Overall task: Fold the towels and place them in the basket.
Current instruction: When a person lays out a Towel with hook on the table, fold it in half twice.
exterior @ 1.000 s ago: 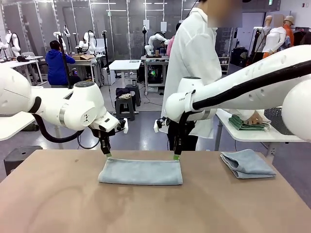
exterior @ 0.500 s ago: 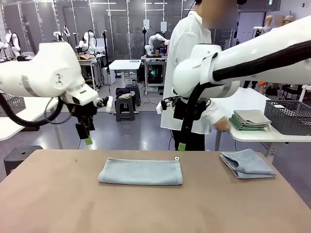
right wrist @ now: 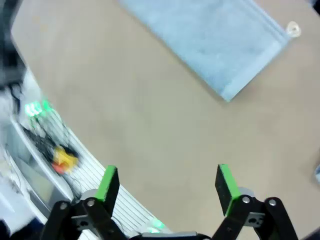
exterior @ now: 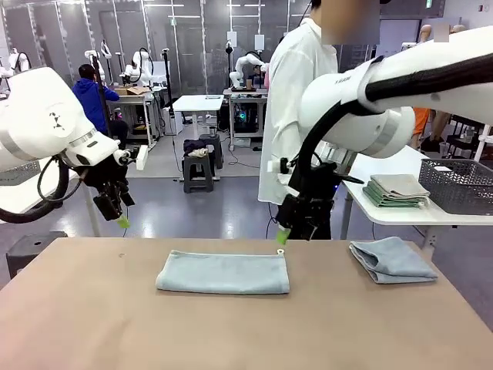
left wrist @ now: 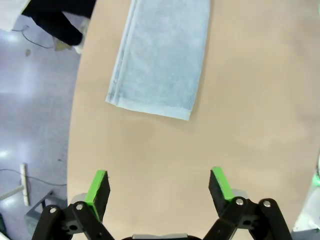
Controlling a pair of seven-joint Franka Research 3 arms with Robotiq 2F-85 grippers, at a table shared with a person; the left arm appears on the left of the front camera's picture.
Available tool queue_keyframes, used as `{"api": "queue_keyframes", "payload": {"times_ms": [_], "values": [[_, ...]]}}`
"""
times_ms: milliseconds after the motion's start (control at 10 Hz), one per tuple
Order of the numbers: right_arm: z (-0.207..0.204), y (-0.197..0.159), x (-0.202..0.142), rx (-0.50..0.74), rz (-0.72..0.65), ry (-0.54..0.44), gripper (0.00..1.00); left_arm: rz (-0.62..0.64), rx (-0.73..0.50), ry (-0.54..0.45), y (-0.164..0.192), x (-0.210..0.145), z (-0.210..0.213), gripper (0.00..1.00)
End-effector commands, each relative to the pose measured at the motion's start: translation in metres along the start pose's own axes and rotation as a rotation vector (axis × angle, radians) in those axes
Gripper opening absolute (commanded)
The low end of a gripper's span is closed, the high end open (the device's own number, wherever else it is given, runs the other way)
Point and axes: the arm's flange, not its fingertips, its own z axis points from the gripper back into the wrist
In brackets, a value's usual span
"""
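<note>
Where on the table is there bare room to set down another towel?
Bare table left of the flat towel and along the whole near edge; a narrower gap between it and the bunched towel. Crowded: the flat towel's far right corner, by the right gripper.

No text, label, brand mark, number or sign is legible in any view; background print is too small to read.

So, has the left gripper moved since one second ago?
Yes. The left gripper has lifted off the middle towel at its far left corner and swung toward picture left; the towel lies unmoved.
</note>
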Motion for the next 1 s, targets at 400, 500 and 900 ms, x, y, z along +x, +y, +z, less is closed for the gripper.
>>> {"api": "queue_keyframes", "payload": {"times_ms": [400, 500, 900], "values": [[-0.009, -0.049, -0.035, 0.152, -0.532, -0.389, 0.97, -0.036, -0.004, -0.124, 0.006, -0.019, -0.004, 1.0], [-0.01, -0.05, -0.033, 0.172, -0.509, -0.403, 0.97, -0.037, -0.018, -0.176, 0.012, -0.026, -0.006, 1.0], [-0.007, -0.061, -0.033, 0.157, -0.547, -0.369, 0.97, -0.009, -0.108, -0.505, 0.041, -0.076, -0.025, 1.0]]}}
